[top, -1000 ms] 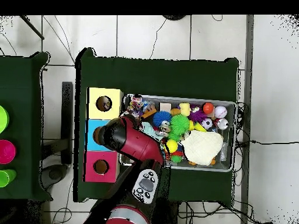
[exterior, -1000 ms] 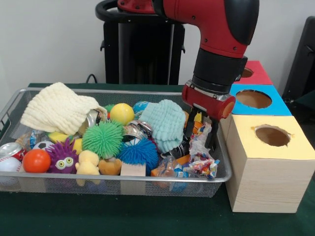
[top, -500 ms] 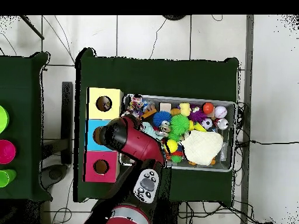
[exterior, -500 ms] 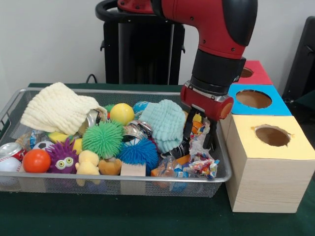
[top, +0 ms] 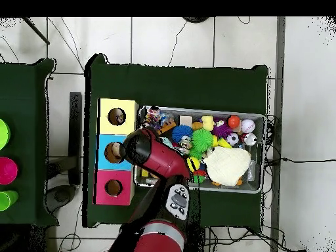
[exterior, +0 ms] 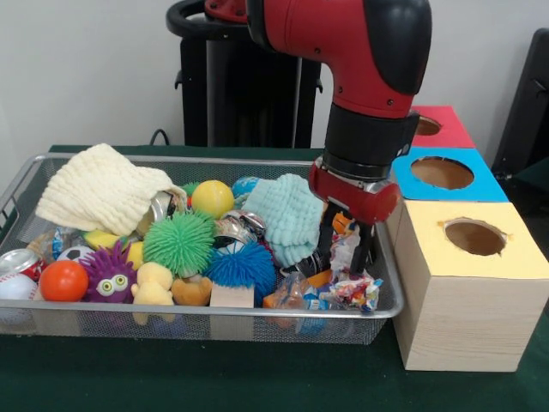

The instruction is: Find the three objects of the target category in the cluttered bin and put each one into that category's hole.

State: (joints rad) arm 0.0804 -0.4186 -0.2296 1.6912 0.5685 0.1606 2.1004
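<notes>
A wire mesh bin [exterior: 214,314] holds a jumble of toys, cloths, cans and wrappers. My gripper [exterior: 345,251] hangs low over the bin's right end. Its fingers [exterior: 325,243] stand apart on either side of a crumpled white and orange wrapper [exterior: 346,248], so it reads as open. Below it lies a pile of colourful snack wrappers [exterior: 352,290]. To the right stand the yellow-topped box [exterior: 474,238], blue-topped box [exterior: 442,172] and red-topped box [exterior: 433,127], each with a round hole. In the overhead view the arm [top: 141,146] hides the gripper.
A mint cloth [exterior: 290,215] lies just left of the gripper. Further left are a blue spiky ball [exterior: 240,264], a green spiky ball [exterior: 178,242], a yellow ball [exterior: 212,198], a cream cloth [exterior: 103,184], a purple monster toy [exterior: 109,275] and an orange ball [exterior: 63,281].
The gripper has dropped a little in the front view, staying low over the wrappers. In the overhead view the arm has swung further over the bin's end.
</notes>
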